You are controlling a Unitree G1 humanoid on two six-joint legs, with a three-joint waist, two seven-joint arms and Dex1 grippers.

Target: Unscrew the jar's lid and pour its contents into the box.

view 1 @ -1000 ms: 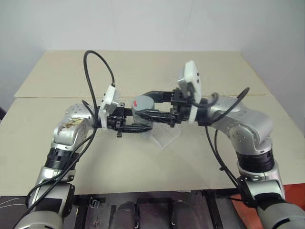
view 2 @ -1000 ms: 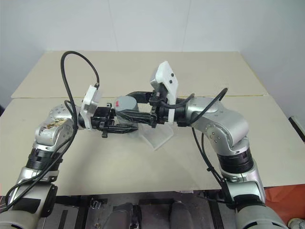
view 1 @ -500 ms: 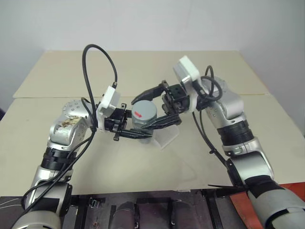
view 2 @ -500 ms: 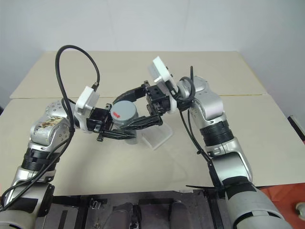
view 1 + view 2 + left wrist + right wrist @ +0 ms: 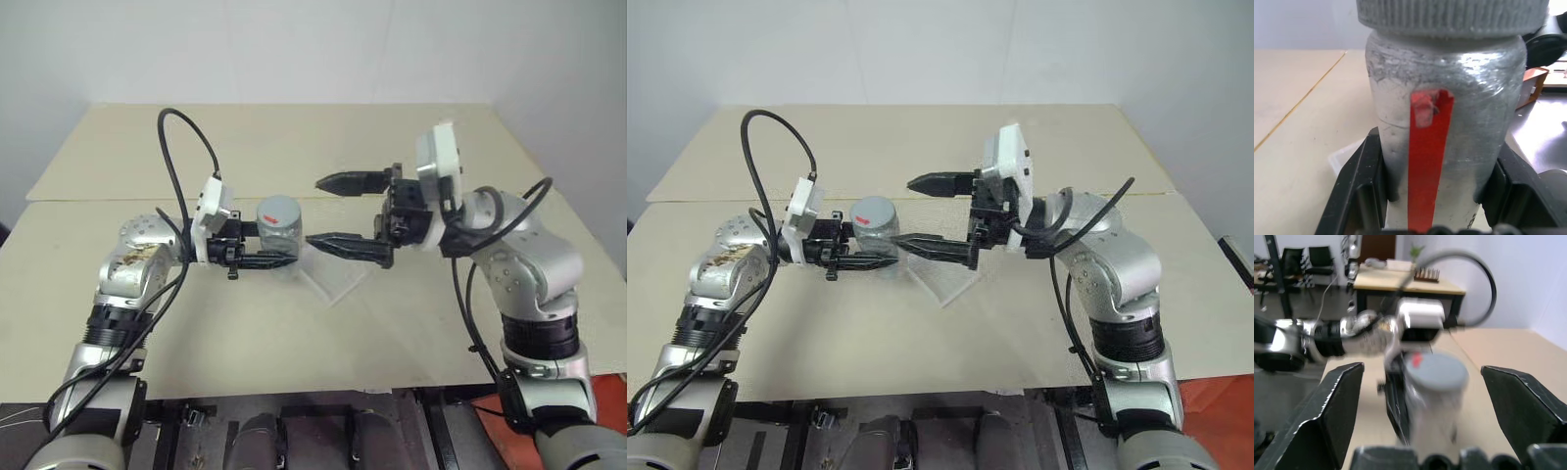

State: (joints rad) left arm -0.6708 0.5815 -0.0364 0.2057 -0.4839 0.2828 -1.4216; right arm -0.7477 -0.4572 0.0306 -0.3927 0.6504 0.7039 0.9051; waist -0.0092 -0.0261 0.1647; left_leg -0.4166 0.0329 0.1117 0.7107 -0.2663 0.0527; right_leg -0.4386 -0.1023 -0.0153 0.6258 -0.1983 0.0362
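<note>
Left gripper (image 5: 265, 257), centre-left of frame, is clamped tight on the jar (image 5: 277, 231), held upright above the table, lid (image 5: 279, 211) on. Right gripper (image 5: 338, 211), centre frame, gapes wide and empty beside it. The box (image 5: 338, 277) sits just below. Risk: an off-centre regrip on the lid slips, or twists the jar loose and tips it.

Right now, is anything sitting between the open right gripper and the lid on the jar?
Nothing visible does. The right gripper is open, level with the lid, which is on the jar clamped in the left gripper. Only air separates them; the box lies lower, on the table.
</note>
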